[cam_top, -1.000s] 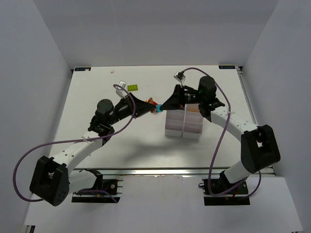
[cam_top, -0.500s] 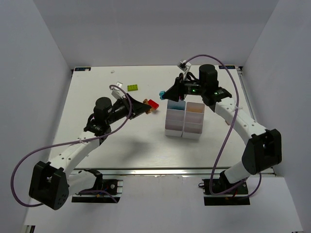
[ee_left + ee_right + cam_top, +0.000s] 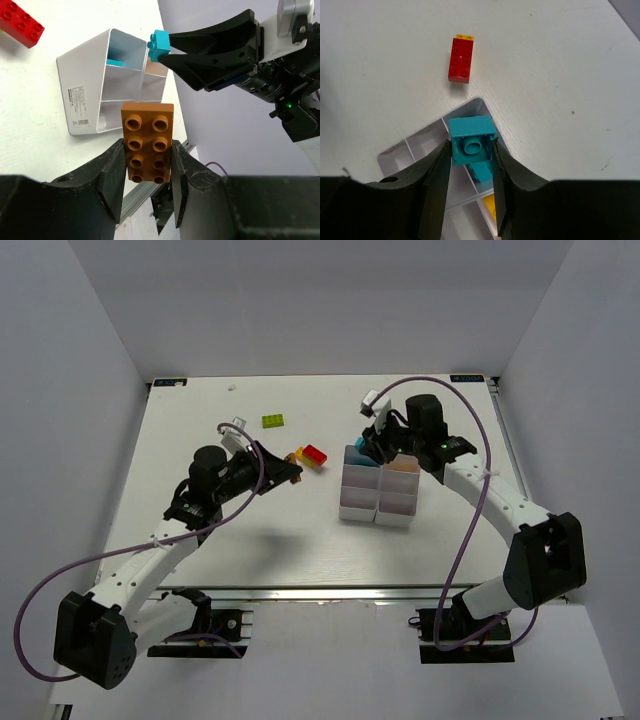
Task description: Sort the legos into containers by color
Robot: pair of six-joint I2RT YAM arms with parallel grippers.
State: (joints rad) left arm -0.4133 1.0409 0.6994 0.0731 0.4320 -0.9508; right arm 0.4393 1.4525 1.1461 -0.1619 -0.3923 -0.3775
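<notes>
My left gripper [image 3: 147, 152] is shut on an orange lego [image 3: 148, 141], held above the table left of the containers [image 3: 378, 502]; in the top view the left gripper [image 3: 290, 465] is near a red lego [image 3: 314, 455]. My right gripper [image 3: 472, 150] is shut on a cyan lego [image 3: 472, 139] and hovers over the far-left bin of the white containers [image 3: 410, 145]. Another cyan lego [image 3: 484, 173] lies in that bin, and a yellow lego [image 3: 489, 204] lies in the bin beside it. A lime green lego [image 3: 273, 421] rests further back.
The red lego [image 3: 461, 59] lies flat on the table just left of the containers, with a small yellow piece [image 3: 465, 36] at its far end. The two grippers face each other across a short gap, with only the right one over the containers.
The right gripper has carried the cyan lego from beside the red lego to above the containers' far-left bin. The left gripper has drawn back left with the orange lego.
</notes>
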